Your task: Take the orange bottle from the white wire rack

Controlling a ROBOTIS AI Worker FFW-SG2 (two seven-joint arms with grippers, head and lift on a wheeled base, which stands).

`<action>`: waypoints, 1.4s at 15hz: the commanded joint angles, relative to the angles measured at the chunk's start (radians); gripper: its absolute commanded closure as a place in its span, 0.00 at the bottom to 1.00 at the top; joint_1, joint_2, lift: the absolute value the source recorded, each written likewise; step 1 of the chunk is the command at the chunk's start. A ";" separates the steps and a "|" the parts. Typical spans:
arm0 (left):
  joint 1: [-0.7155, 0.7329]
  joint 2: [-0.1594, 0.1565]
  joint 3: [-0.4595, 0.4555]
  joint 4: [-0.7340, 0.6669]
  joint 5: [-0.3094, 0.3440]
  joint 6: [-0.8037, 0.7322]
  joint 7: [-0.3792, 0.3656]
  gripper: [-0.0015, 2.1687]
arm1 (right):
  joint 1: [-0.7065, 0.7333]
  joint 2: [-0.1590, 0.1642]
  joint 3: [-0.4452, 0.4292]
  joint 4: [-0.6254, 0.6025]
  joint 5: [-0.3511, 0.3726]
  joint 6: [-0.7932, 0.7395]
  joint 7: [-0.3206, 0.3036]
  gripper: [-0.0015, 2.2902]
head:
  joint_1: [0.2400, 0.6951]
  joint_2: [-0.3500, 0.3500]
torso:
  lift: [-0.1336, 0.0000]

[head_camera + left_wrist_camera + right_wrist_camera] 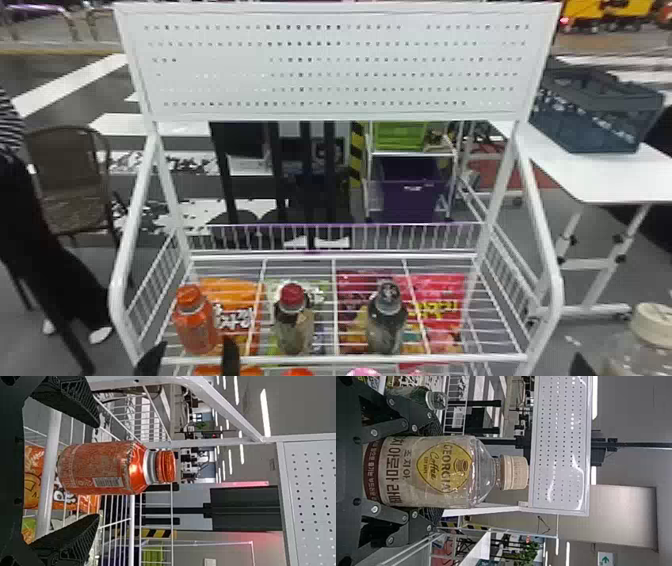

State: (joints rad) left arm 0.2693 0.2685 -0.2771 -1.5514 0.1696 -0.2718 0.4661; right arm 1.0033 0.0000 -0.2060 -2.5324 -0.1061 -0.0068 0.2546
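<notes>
Orange screw-capped bottle (195, 322), upright on the white wire rack (350, 358) ahead of my spread, black-fingered left claw (98, 471), could topple if one finger struck it off-centre, while my right claw (440, 474) grasps a clear, cream-capped plastic bottle (431, 471).
</notes>
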 commanded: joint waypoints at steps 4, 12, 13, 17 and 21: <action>-0.076 0.000 0.001 0.074 0.018 0.007 -0.024 0.04 | 0.004 0.001 0.000 -0.011 0.005 0.003 0.000 0.42 | 0.57 0.50 | 1.00; -0.170 -0.005 -0.002 0.180 0.030 -0.002 -0.044 0.06 | 0.011 0.001 -0.009 -0.011 0.003 0.000 0.000 0.42 | 0.57 0.50 | 1.00; -0.168 -0.002 -0.001 0.175 0.030 -0.005 -0.060 0.20 | 0.009 0.001 -0.007 -0.009 0.003 0.000 0.000 0.42 | 0.57 0.50 | 1.00; -0.150 0.000 0.001 0.132 0.031 0.026 -0.070 0.99 | 0.000 0.001 -0.006 -0.009 0.005 0.015 0.000 0.42 | 0.57 0.50 | 1.00; -0.065 0.012 0.018 -0.030 0.028 0.109 -0.047 0.99 | -0.014 0.001 -0.004 -0.011 0.008 0.046 0.000 0.42 | 0.57 0.50 | 1.00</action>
State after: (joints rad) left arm 0.1707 0.2768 -0.2667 -1.5167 0.1994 -0.2025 0.4127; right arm 0.9943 0.0000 -0.2110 -2.5420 -0.1005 0.0275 0.2546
